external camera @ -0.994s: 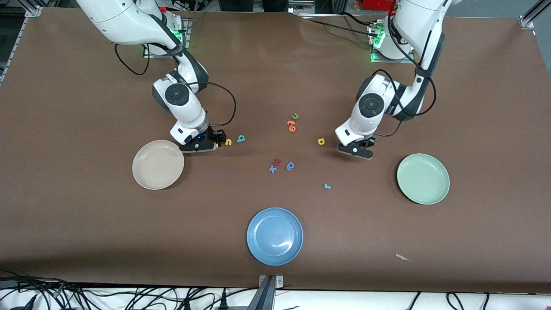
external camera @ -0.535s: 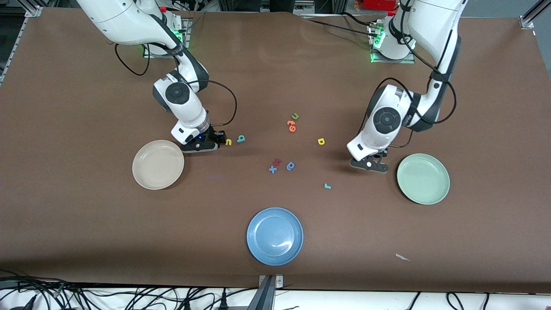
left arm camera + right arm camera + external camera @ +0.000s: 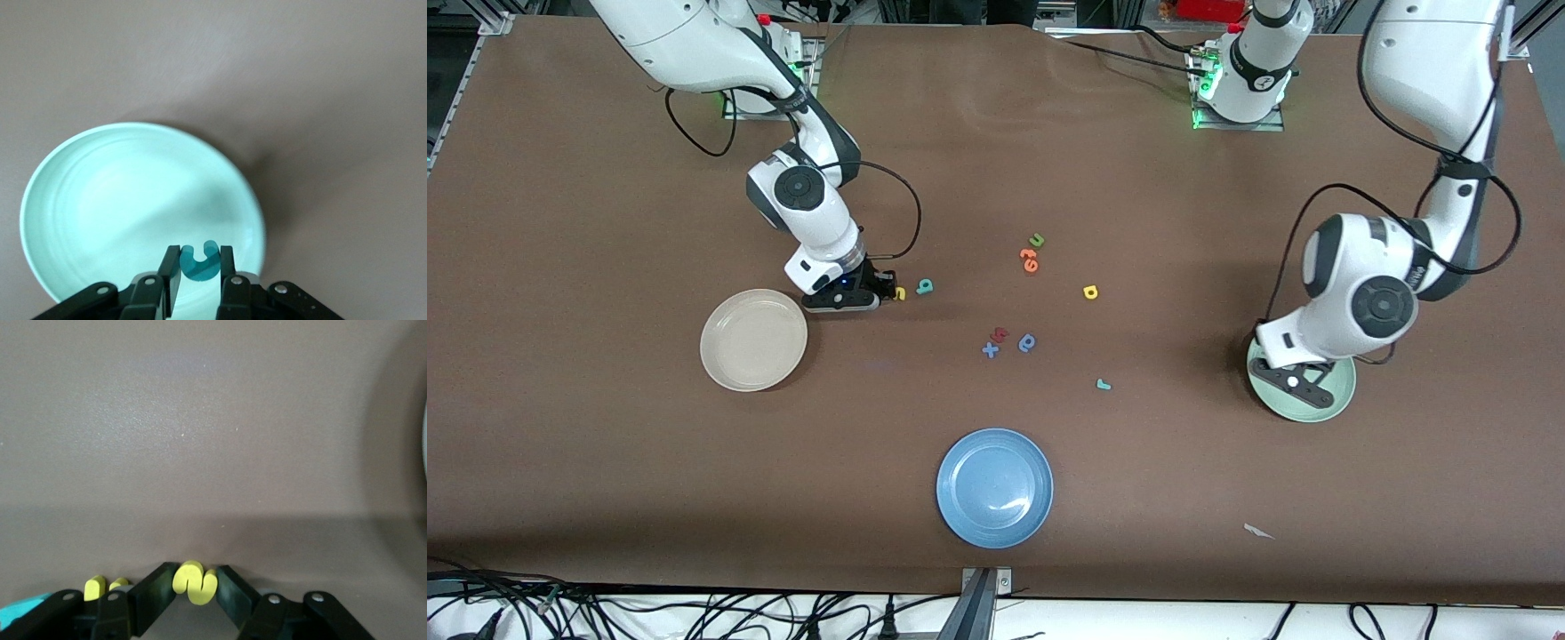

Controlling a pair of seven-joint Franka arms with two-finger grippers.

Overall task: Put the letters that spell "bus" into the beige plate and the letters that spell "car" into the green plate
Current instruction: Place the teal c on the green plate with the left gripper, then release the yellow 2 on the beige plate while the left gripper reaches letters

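My right gripper (image 3: 882, 290) (image 3: 195, 579) is down at the table beside the beige plate (image 3: 753, 340), shut on the yellow s (image 3: 195, 582). The yellow u (image 3: 900, 292) (image 3: 103, 587) and the teal b (image 3: 925, 285) lie just beside it. The front view hides the s under the hand. Over the green plate (image 3: 1343, 391) (image 3: 120, 200) hangs my left gripper (image 3: 1294, 384) (image 3: 200, 259), shut on the teal c (image 3: 200, 263). The yellow a (image 3: 1090, 292) and the teal r (image 3: 1104, 384) lie on the table between the two arms.
A green u (image 3: 1037, 240) and orange letters (image 3: 1030, 259) lie mid-table. A red letter (image 3: 1000, 334), a blue x (image 3: 990, 350) and a blue round-bodied letter (image 3: 1027, 342) lie nearer the camera. A blue plate (image 3: 994, 487) stands near the front edge, with a white scrap (image 3: 1258, 532) toward the left arm's end.
My left gripper has carried the teal c from beside the yellow a to over the green plate. My right gripper has stayed in place and closed on the yellow s.
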